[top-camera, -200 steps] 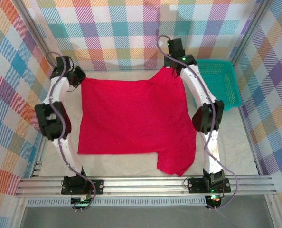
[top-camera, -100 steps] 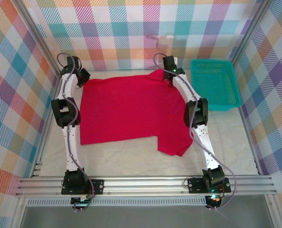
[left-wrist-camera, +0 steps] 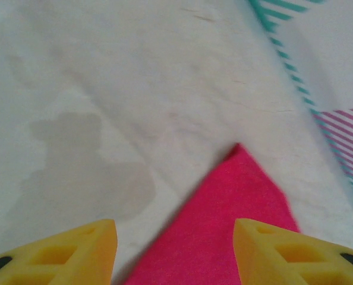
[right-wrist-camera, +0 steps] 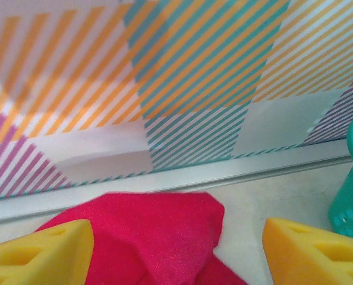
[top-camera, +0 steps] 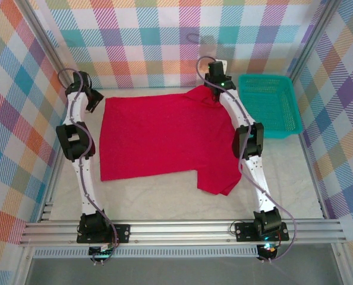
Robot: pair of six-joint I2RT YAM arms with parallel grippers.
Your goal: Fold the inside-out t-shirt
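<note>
The inside-out t-shirt (top-camera: pixel 164 139) is bright red and lies spread flat on the white table, with one sleeve (top-camera: pixel 221 178) sticking out at the near right. My left gripper (top-camera: pixel 95 100) hangs open just off its far left corner. In the left wrist view that red corner (left-wrist-camera: pixel 230 219) lies on the table between the yellow fingers (left-wrist-camera: pixel 75 249), untouched. My right gripper (top-camera: pixel 215 88) is open over the far right corner by the back wall. In the right wrist view a rumpled red fold (right-wrist-camera: pixel 158 231) sits between its spread fingers (right-wrist-camera: pixel 319 249), not gripped.
A teal plastic basket (top-camera: pixel 268 104) stands at the far right, close to the right gripper, and its edge (right-wrist-camera: pixel 352 190) shows in the right wrist view. Checked walls enclose the table on three sides. An aluminium rail (top-camera: pixel 176 228) runs along the near edge.
Both grippers have opened and let go of the shirt's far corners. The shirt has settled flat on the table. The left gripper has drawn a little to the left of the cloth.
</note>
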